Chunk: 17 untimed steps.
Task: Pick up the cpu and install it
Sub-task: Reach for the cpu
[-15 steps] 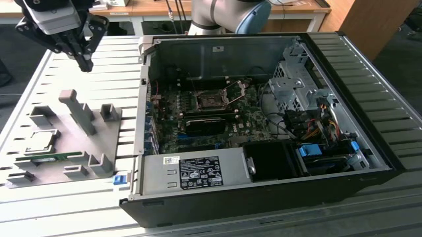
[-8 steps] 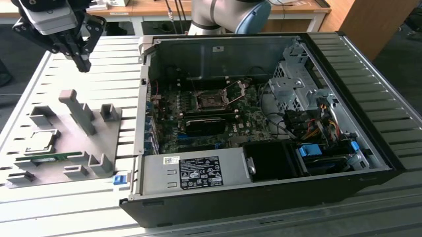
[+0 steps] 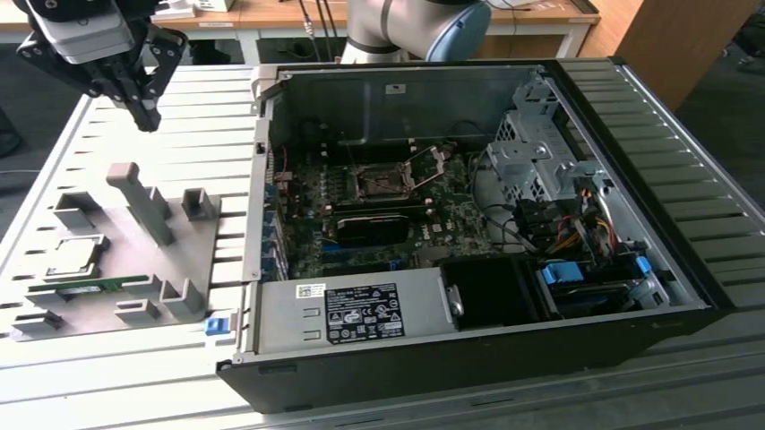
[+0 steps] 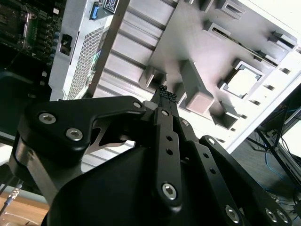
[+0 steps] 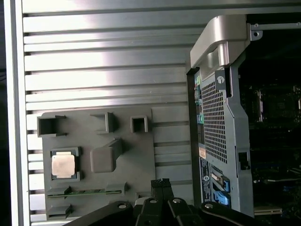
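Observation:
The cpu point(image 3: 74, 255) is a small silvery square chip lying flat in a recess of the grey fixture plate point(image 3: 143, 269) on the exterior view's left. It also shows in both wrist views as the cpu point(image 5: 63, 165) and the cpu point(image 4: 242, 81). My gripper point(image 3: 145, 115) hangs well above the slatted table, beyond the plate's far end and apart from the chip. Its fingertips meet in both wrist views, so the gripper point(image 4: 164, 94) is shut with nothing in it. The motherboard's cpu socket point(image 3: 385, 184) lies inside the open computer case point(image 3: 669, 224), its metal frame lifted.
A narrow green circuit strip point(image 3: 102, 287) lies on the plate beside the chip. Tall grey fixture blocks point(image 3: 143, 202) stand on the plate. The case wall point(image 3: 263, 179) rises between plate and motherboard. Cables, a drive cage point(image 3: 532, 152) and a power supply point(image 3: 358, 309) crowd the case.

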### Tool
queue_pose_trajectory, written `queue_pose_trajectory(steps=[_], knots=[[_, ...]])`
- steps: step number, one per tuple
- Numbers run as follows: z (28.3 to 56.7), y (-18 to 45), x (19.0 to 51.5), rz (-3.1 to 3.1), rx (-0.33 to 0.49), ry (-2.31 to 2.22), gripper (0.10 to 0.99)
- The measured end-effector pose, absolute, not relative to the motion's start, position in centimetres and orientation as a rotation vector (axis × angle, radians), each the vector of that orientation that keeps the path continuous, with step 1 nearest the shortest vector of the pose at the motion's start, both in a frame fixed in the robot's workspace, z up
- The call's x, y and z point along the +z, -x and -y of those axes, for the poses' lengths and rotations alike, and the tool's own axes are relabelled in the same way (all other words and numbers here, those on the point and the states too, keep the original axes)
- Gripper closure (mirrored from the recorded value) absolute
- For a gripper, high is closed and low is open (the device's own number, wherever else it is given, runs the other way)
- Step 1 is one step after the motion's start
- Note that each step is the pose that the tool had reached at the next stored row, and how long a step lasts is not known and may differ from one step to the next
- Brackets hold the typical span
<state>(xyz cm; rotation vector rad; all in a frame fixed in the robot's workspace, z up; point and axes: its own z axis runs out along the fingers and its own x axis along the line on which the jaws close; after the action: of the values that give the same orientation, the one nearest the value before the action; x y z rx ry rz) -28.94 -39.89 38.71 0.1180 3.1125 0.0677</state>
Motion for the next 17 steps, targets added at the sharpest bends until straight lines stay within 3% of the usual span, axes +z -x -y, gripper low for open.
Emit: queue_pose_trajectory(steps=[17], knots=[[39.89, 29.74, 38.66, -3.112, 0.068, -0.118, 0.980]])
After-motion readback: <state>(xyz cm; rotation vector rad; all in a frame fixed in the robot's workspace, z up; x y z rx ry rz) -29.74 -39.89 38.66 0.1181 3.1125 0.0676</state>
